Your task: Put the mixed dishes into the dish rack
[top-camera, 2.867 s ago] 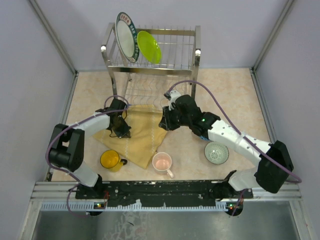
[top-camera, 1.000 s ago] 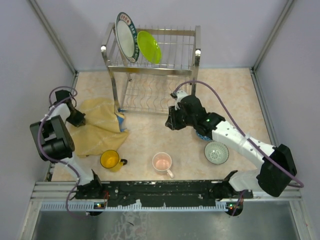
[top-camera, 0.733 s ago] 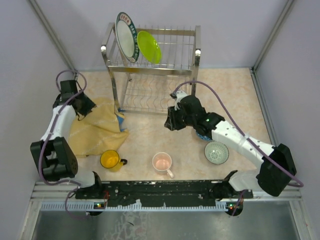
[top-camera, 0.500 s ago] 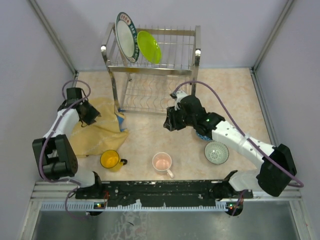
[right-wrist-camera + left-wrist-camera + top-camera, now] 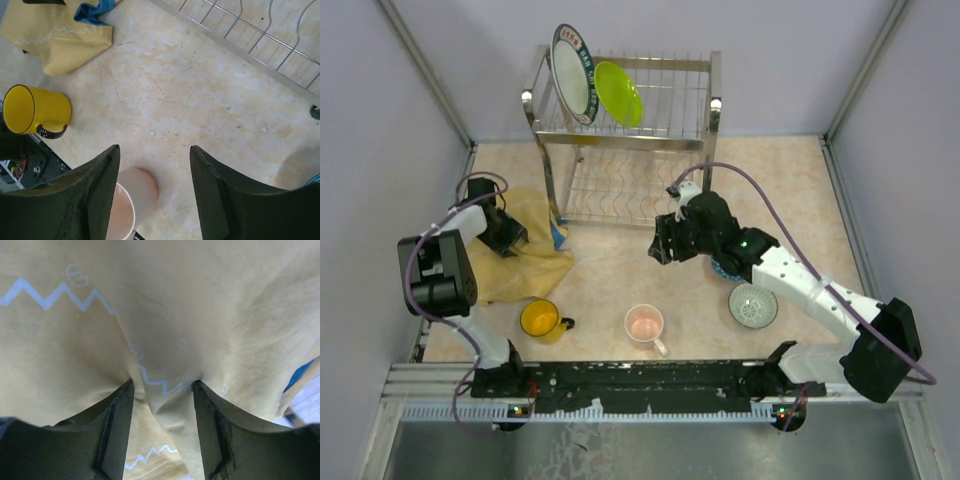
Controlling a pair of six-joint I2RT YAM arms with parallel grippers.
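Standing on edge in the top tier of the rack [image 5: 715, 104], the white plate [image 5: 570, 78] and the lime plate [image 5: 619, 93] sit side by side at its left end, the lime one just right of the white.

The other dishes are on the desk [image 5: 790, 190]. The yellow mug [image 5: 540, 319] stands upright at the front left, just beside the near edge of the cloth [image 5: 535, 265]. The pink mug [image 5: 644, 324] stands upright at front centre. The grey-green bowl [image 5: 753, 305] sits open side up to its right. The blue bowl [image 5: 723, 271] lies just beyond that, mostly hidden under the right arm.

The right claw [image 5: 660, 246] hovers over bare desk between the rack's lower tier and the pink mug. Its wrist view shows the jaws parted with nothing between them. The pink mug [image 5: 131, 200] sits below the left finger, and the yellow mug [image 5: 36, 110] and a corner of the cloth [image 5: 60, 35] lie farther off.

The left claw [image 5: 506, 236] is low on the cloth, which lies bunched at the left of the desk beside the rack's front left post. In its wrist view the left claw [image 5: 163, 383] is parted too. Its tips rest on the cloth [image 5: 200, 305], with a soft fold humped between them.
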